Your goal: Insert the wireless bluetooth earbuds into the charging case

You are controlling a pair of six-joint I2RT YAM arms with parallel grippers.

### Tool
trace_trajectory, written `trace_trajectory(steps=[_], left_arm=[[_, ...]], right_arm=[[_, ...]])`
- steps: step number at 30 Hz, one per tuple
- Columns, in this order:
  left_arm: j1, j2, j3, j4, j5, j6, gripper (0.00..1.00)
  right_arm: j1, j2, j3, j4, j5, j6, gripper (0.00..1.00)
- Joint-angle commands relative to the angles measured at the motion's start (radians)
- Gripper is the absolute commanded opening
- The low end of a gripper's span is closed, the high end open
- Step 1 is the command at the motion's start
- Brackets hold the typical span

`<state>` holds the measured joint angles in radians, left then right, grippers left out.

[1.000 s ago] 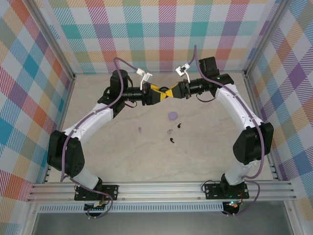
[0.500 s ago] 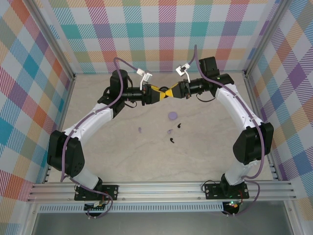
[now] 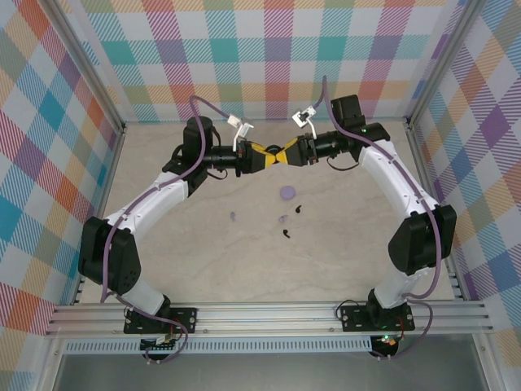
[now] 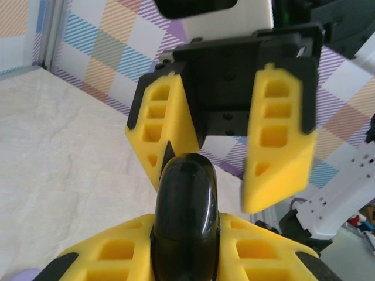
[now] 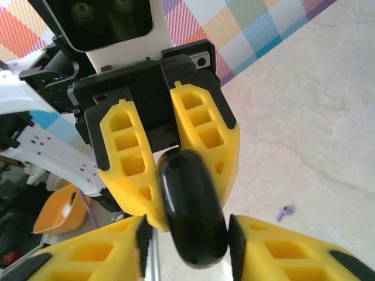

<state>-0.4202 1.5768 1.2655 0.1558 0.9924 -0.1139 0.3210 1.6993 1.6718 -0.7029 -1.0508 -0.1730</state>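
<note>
Above the back middle of the table, my left gripper [image 3: 271,157] is shut on a glossy black charging case [image 4: 184,199], closed and seen end-on. My right gripper [image 3: 286,154] faces it, and its open fingers [image 5: 275,252] straddle the case's [image 5: 190,205] free end with a slim gap on one side. The earbuds lie on the table below. Two are black [image 3: 298,209] [image 3: 286,235]. Two are pale lilac [image 3: 233,217] [image 3: 282,218], and one of these also appears in the right wrist view [image 5: 285,212].
A round lilac disc [image 3: 286,193] lies on the table just behind the earbuds. Checked walls and metal frame posts [image 3: 423,122] enclose the workspace. Both arms arch inward from the near rail.
The right gripper has opened slightly around the case held by the left gripper. The earbuds and the disc have not moved.
</note>
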Motion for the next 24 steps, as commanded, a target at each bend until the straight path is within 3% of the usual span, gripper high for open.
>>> trace_trajectory(steps=[1, 8, 15, 24], left_arm=[[0.005, -0.058, -0.049, -0.015, -0.031, 0.17, 0.18], [0.006, -0.043, -0.018, -0.109, -0.009, 0.302, 0.21], [0.006, -0.037, -0.047, -0.052, 0.037, 0.342, 0.22], [-0.005, -0.054, -0.052, -0.057, 0.1, 0.388, 0.21]], right_arm=[[0.003, -0.07, 0.007, -0.022, 0.06, -0.027, 0.5], [0.004, -0.139, -0.041, 0.002, 0.222, -0.063, 0.58], [0.055, -0.203, -0.112, -0.031, 0.262, -0.3, 0.62], [0.071, -0.179, -0.092, -0.048, 0.235, -0.319, 0.59]])
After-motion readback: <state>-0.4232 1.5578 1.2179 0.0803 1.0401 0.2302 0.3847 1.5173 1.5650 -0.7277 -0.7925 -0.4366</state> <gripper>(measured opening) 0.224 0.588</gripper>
